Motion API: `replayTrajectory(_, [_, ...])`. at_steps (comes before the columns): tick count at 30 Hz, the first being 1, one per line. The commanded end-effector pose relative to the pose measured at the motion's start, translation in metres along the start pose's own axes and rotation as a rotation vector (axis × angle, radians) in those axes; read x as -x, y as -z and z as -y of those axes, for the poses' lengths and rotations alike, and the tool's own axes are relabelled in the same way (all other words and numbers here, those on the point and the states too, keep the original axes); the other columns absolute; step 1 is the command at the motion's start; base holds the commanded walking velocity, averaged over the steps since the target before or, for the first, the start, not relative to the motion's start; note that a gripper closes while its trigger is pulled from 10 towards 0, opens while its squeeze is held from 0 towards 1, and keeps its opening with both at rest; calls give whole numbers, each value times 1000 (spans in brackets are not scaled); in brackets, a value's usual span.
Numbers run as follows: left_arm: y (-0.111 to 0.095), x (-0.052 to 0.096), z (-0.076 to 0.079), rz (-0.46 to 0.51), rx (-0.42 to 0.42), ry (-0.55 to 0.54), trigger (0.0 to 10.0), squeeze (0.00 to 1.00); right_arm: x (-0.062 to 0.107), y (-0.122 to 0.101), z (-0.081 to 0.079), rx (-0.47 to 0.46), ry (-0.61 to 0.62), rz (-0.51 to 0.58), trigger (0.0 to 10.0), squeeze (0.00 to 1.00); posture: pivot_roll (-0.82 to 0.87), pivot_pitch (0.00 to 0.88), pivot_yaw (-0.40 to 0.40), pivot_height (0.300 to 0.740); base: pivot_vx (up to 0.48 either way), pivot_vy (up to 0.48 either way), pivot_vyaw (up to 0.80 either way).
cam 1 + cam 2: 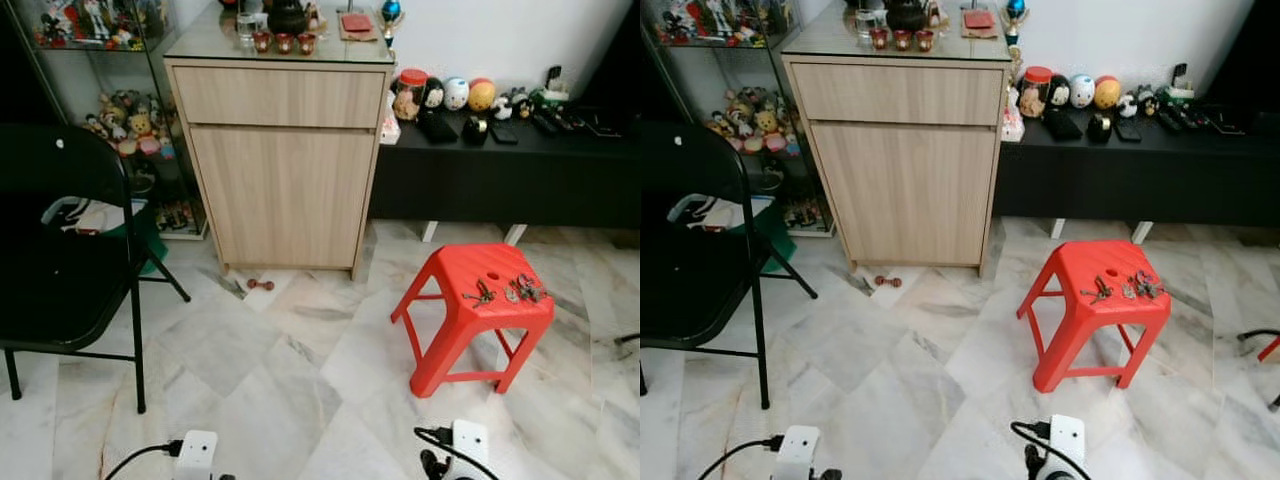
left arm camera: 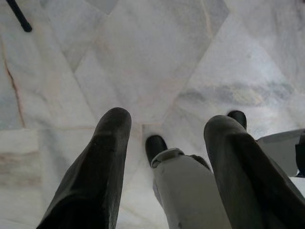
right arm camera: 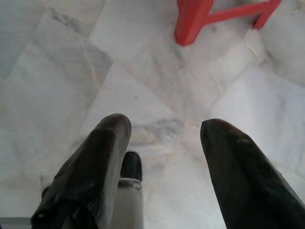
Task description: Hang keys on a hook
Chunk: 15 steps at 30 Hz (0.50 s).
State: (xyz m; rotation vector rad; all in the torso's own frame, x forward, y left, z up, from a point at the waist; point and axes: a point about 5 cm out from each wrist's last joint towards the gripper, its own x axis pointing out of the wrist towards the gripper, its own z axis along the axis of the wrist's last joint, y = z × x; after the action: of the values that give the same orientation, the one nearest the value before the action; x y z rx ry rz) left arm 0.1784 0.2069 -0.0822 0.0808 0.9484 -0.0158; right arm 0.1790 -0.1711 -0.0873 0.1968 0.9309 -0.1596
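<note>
Keys (image 1: 504, 292) sat on top of the red stool (image 1: 455, 318), front half of the seat, split into a few small bunches just beside each other. Nothing was holding them. I couldn't make out a hook anywhere, so the hang target was unknown at this point.

Left gripper (image 2: 167, 143) hung low over the marble floor (image 1: 280, 370), fingers spread, empty. Right gripper (image 3: 164, 143) was the same: spread, empty, pointing at the floor with a stool leg at the far edge of its wrist view. Both were well apart from the keys.

Risks as I read them:
- Keys lay flat and tangled on smooth plastic. A pinch from above would likely skate them or catch one ring and drag the rest off the edge.
- Bunches lay near the seat's right and front edges, so a nudge could drop them onto the floor.
- The stool looked light; bumping a leg while walking in could shift or tip it.
- The seat was low, so the robot would need to bend, which risks a mis-set reach.
- The black folding chair (image 1: 60, 250) to the left and the wooden cabinet (image 1: 285, 160) ahead narrowed the walking path; the black legs of some object stood on the floor at far right.
</note>
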Motion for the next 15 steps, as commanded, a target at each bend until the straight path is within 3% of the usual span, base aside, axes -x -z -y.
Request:
replayTrajectory(1, [1,0,2,-3,-1,7,10000,0,0,-2,0,-9,2,9,10000,0,-3,0,-52,740,0,-334,0])
replayTrajectory(15, [4,0,3,-9,0,13,10000,0,0,-3,0,-8,-5,14,10000,0,-1,0,-53,740,0,-333,0])
